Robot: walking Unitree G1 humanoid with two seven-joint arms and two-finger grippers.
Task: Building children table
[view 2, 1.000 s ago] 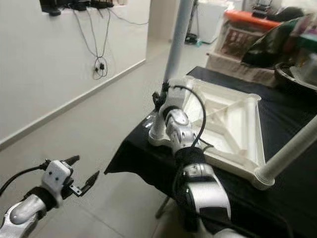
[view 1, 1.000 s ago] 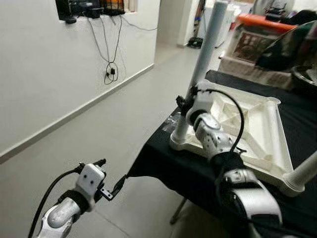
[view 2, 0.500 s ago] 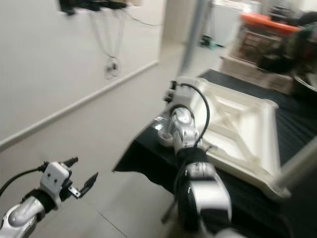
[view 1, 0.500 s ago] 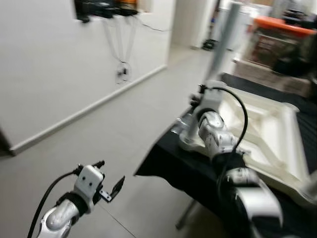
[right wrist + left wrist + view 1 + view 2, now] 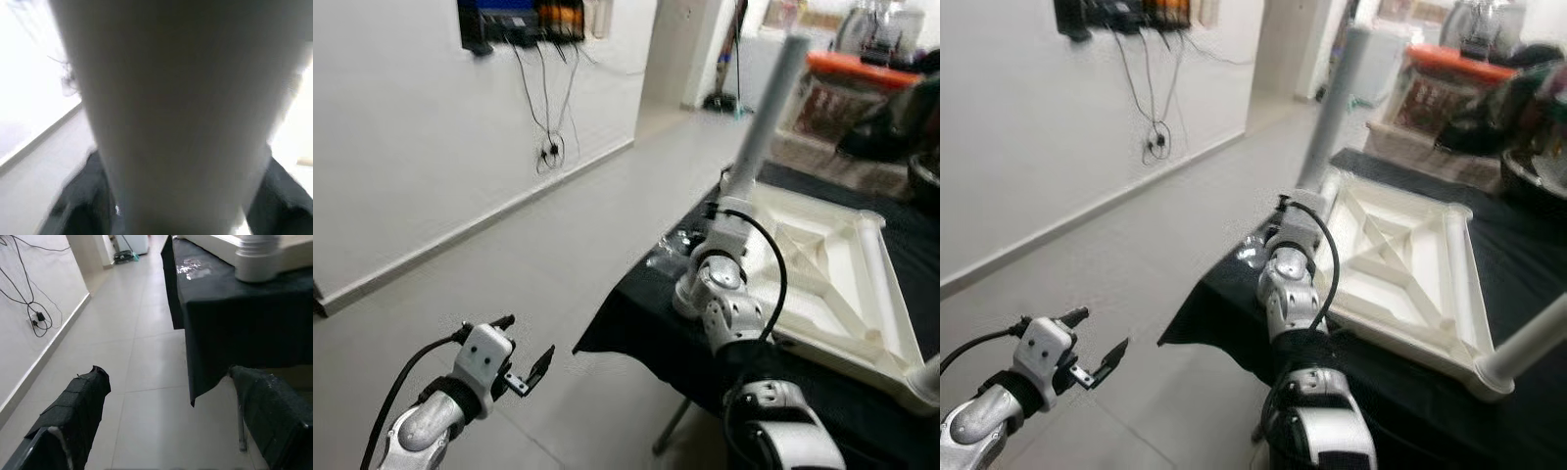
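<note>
on the black desk (image 5: 636, 323), your right tool (image 5: 722, 201) meets the leg (image 5: 766, 108), grip unclear; twist it straight. left tool (image 5: 524, 352) hangs open.

- Black cloth (image 5: 656, 323) draped over stand, crinkled plastic (image 5: 674, 242) near its corner.
- Cables (image 5: 551, 108) hung down white wall (image 5: 401, 147) to socket.
- Grey tiled floor (image 5: 568, 245) seen thru to doorway.
</note>
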